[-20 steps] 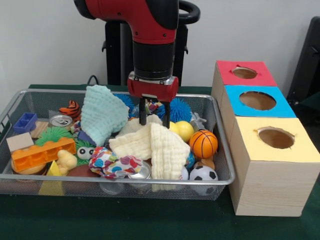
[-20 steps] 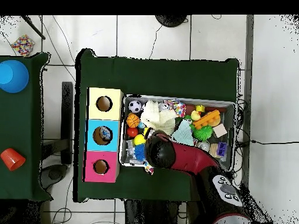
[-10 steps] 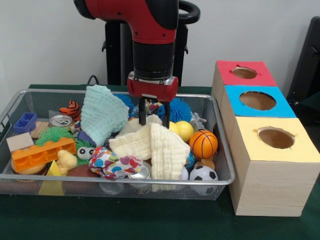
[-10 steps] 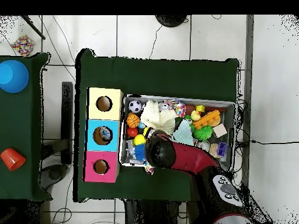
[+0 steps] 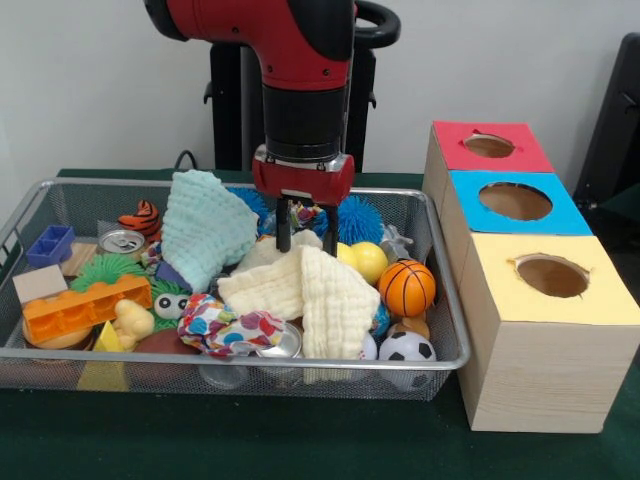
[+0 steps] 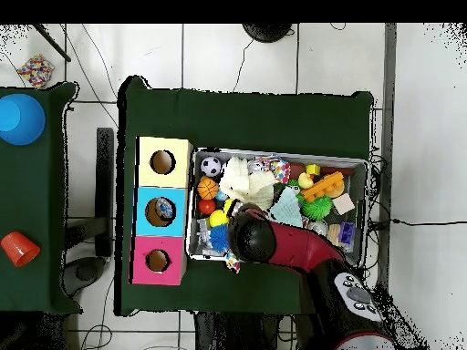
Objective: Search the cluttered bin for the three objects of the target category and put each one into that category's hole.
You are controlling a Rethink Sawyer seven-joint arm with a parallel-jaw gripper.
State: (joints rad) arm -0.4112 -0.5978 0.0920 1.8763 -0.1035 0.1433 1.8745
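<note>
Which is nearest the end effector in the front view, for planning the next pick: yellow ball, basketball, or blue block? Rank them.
From the end effector:
1. Yellow ball, just right of it.
2. Basketball, further right and nearer the camera.
3. Blue block, far left corner of the bin.

bin (image 5: 447, 330): silvery wire mesh, metal
cream cloth (image 5: 310, 285): soft waffle-textured fabric
boxes (image 5: 530, 375): pale wood grain sides, matt coloured tops
orange ball (image 5: 407, 288): looked smooth, slightly glossy
tablecloth (image 5: 300, 440): matt green fabric
</note>
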